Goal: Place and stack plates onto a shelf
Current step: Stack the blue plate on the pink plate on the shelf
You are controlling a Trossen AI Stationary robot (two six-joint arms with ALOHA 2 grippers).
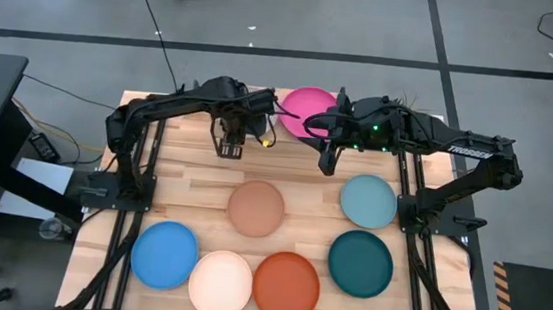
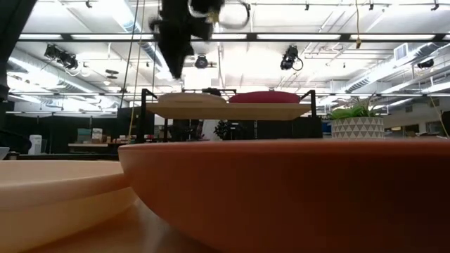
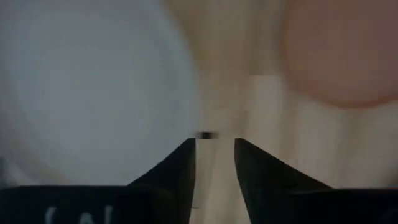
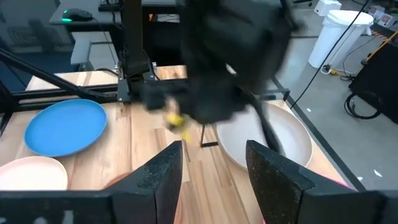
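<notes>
The shelf stands at the table's far edge with the magenta plate and the grey plate lying on its top. My left gripper hangs open just in front of the shelf, fingers pointing down, holding nothing. Its wrist view shows the grey plate on one side and the tan-peach plate on the other. My right gripper is open and empty beside the magenta plate. Flat on the table lie the tan-peach, pale blue, dark teal, orange, cream and bright blue plates.
Both arms reach in over the shelf from the table's left and right sides and nearly meet there. A potted plant shows beyond the table in the low view. Bare wood lies between the shelf and the tan-peach plate.
</notes>
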